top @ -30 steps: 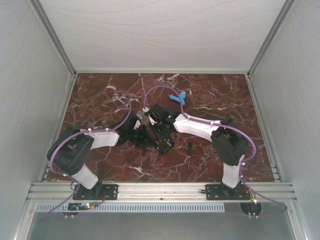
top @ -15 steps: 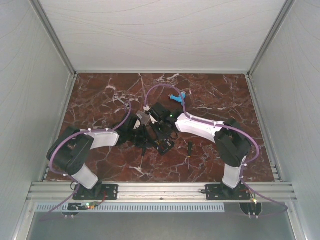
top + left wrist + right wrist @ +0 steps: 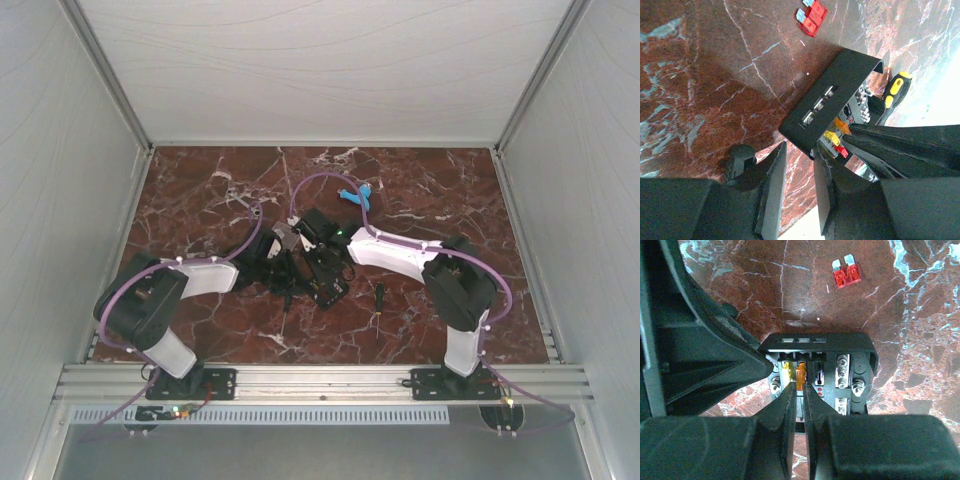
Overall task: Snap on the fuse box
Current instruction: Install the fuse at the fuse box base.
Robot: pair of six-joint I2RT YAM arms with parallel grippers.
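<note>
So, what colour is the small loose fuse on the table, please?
The fuse is red; right wrist view.

We see our right gripper (image 3: 799,386) with its two tips drawn nearly together on an orange fuse (image 3: 800,374) that stands in the black fuse box (image 3: 817,343). A yellow fuse (image 3: 786,373) sits just beside it, and silver screws (image 3: 842,365) lie further right. The left gripper (image 3: 747,362) meets the box on the view's left. A loose red fuse (image 3: 846,275) lies on the marble bench (image 3: 740,280), well beyond the box.
</note>
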